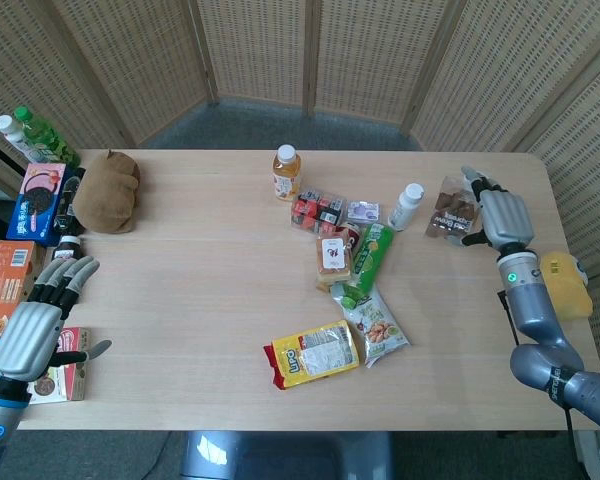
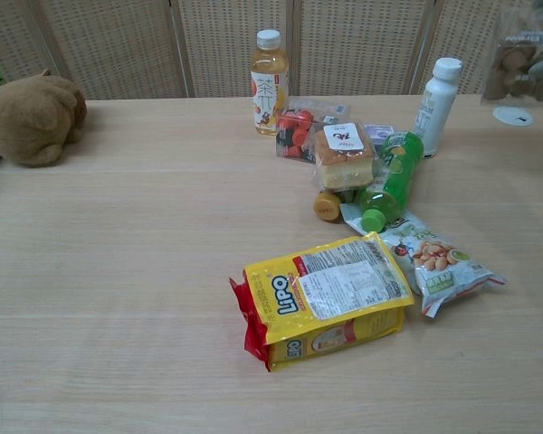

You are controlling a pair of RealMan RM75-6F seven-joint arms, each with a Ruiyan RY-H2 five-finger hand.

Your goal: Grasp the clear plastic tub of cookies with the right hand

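Nearest the robot, a yellow LiPO biscuit pack (image 2: 324,301) w/ red ends lies flat at the table's (image 2: 118,271) front-centre; just right of it, a nut snack pouch (image 2: 434,262). At the near left edge, the left hand (image 1: 42,320) hovers palm-down beside stacked snack boxes (image 1: 25,240), fingers straight, slightly spread, holding nothing.

Mid-table: a green bottle (image 2: 389,178) on its side, touching a wrapped cake slice (image 2: 344,154); behind them a pack of red sweets (image 2: 297,127), an upright white bottle (image 2: 436,93) and an orange tea bottle (image 2: 269,69). A brown plush toy (image 2: 32,117) sits far left.

Far right, the right hand (image 1: 502,215) holds the clear plastic tub of cookies (image 1: 453,207) off the table, fingers wrapped around its far side, thumb on the near side. Tub: see-through walls, brown round cookies piled inside, dark label on the face. In chest view it hangs above a white lid-like disc (image 2: 513,115). A yellow plush toy (image 1: 563,287) sits by the right forearm.
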